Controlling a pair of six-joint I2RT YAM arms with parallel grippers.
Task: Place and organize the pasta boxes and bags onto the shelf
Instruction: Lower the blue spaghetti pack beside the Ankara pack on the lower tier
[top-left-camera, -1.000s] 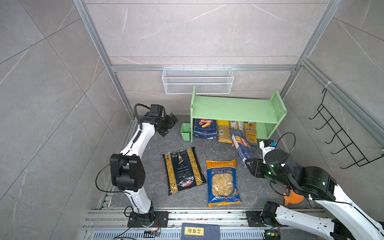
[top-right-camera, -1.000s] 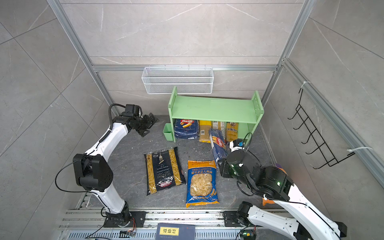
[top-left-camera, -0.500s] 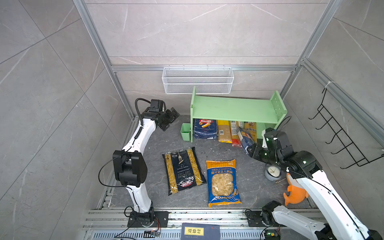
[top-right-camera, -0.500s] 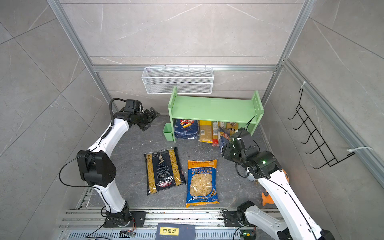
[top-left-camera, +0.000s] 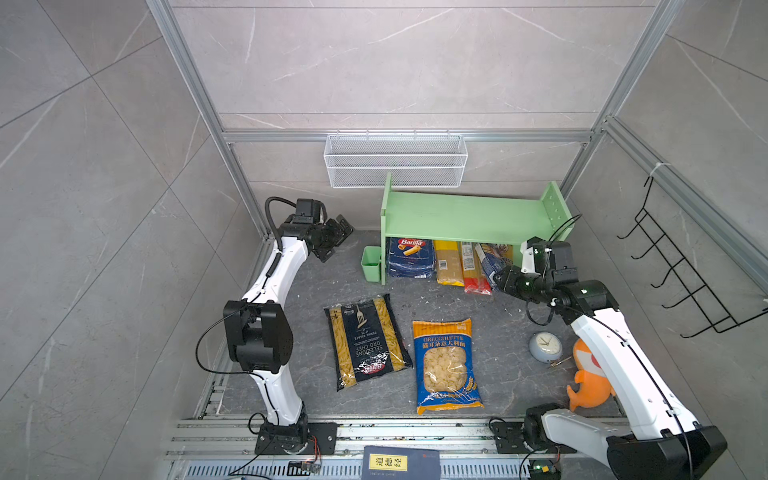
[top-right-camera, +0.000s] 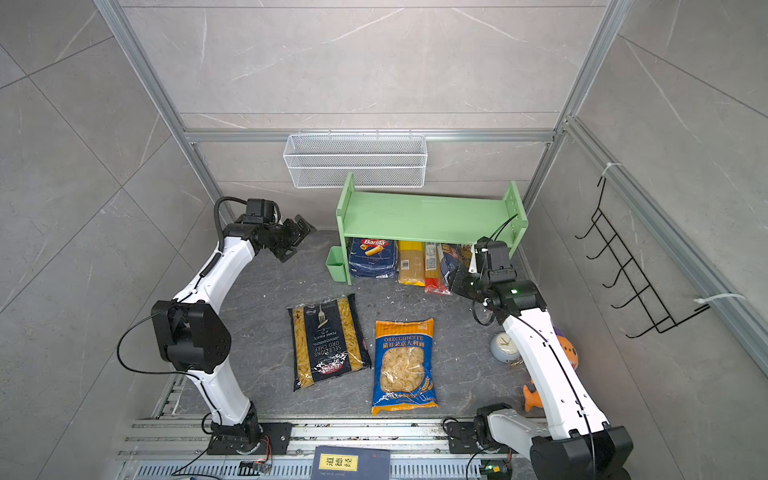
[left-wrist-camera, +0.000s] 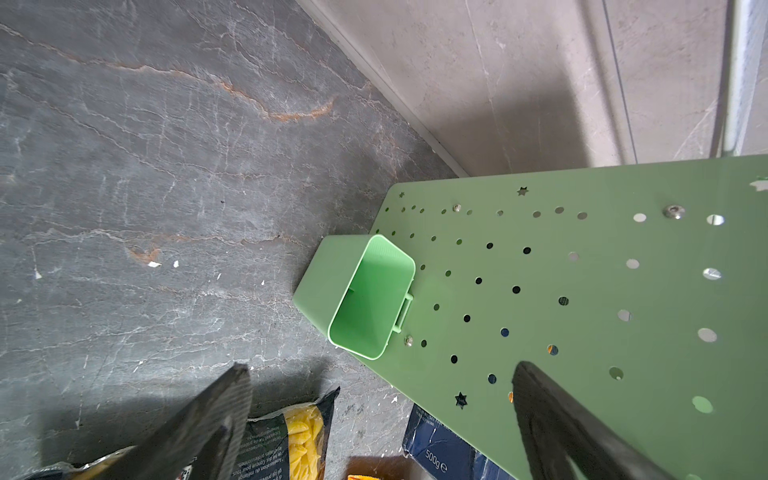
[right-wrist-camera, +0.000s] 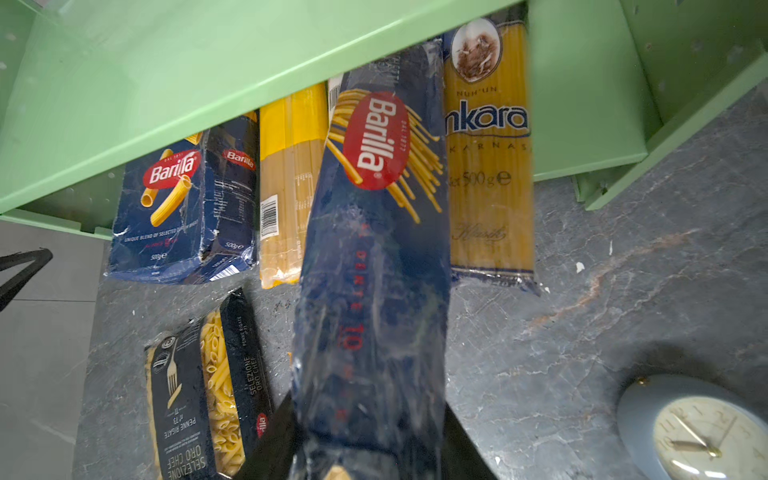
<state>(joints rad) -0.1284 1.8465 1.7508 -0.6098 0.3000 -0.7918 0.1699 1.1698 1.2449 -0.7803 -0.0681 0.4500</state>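
Top board of the light green two-tier shelf with peg-holed side panels (top-left-camera: 465, 212) lay bare, wide open from above; only the white wire basket (top-left-camera: 395, 166) hung on the wall behind it. Underneath, crowded: flat dark blue Barilla carton (top-left-camera: 409, 259), slim yellow spaghetti pack (top-left-camera: 448, 264), red-ended spaghetti pack (top-left-camera: 473, 274), and the dark blue plastic Barilla spaghetti pack (right-wrist-camera: 374, 249) slanting out of the opening. A small green plastic cup (left-wrist-camera: 324, 274) blocked the shelf's left panel. In front of the shelf, a strip of grey stone floor (top-left-camera: 415, 299) ran free before the large black penne bag (top-left-camera: 365, 340) and blue-orange orecchiette bag (top-left-camera: 446, 365).

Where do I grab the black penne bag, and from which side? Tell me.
The black penne bag lies flat and looks too wide to span crosswise, so probably pinch its thin sealed end nearest the shelf, coming down from above; that end lies closest to the open left gripper.
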